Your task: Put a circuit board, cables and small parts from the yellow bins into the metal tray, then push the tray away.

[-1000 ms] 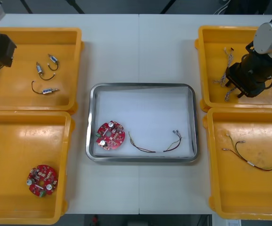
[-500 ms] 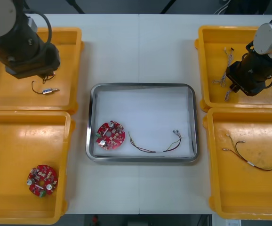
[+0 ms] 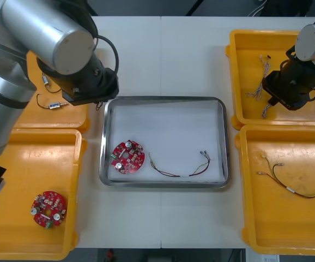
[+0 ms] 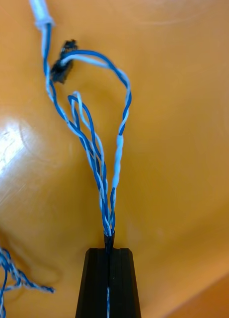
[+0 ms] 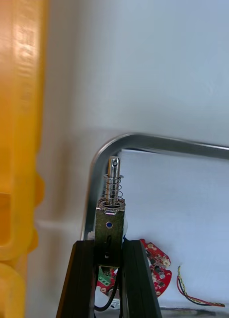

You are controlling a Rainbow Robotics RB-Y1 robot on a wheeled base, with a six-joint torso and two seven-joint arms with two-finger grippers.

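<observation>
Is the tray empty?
No: circuit board, red-yellow cable inside. Left gripper holds small metal part beside it; right gripper grips twisted cable in a bin.

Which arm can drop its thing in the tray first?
Left, likely. The left gripper, holding a small metal part, is at the metal tray's corner; the right gripper holds its cable over a yellow bin.

left gripper (image 3: pixel 96 100): tray (image 3: pixel 163 99) far-left corner | right gripper (image 3: pixel 267 102): far right bin (image 3: pixel 234 54), seemingly on cable (image 3: pixel 253 94)
</observation>
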